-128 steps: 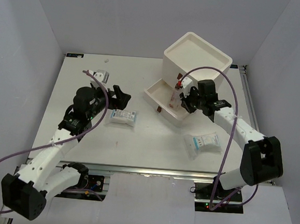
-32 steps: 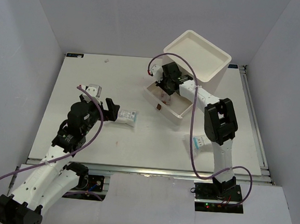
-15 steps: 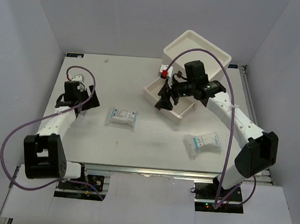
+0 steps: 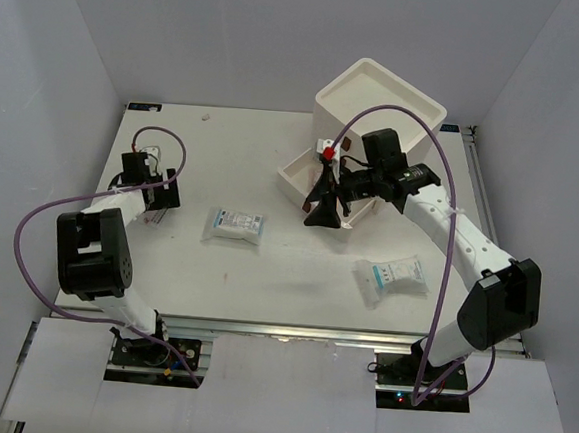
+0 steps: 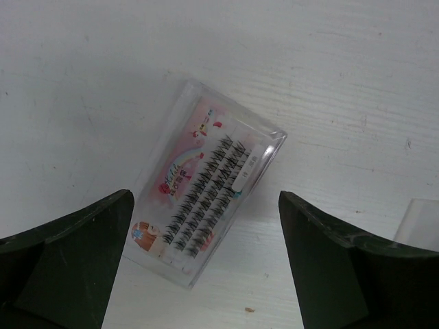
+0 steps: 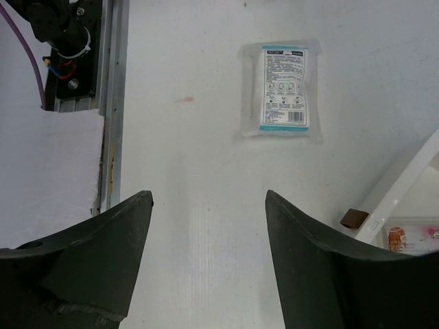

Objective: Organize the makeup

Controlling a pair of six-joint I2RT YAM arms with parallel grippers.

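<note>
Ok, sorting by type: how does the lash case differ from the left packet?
The lash case is clear, showing a pink card and black lashes; the left packet is white with teal print. The lash case looks rigid, the packet soft. Both lie flat on the table, ungripped.

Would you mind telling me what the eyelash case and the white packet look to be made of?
Eyelash case: clear rigid plastic, likely; glossy, transparent edges over a printed pink card. White packet: soft plastic film, apparently; see-through sealed border, slight sheen.
</note>
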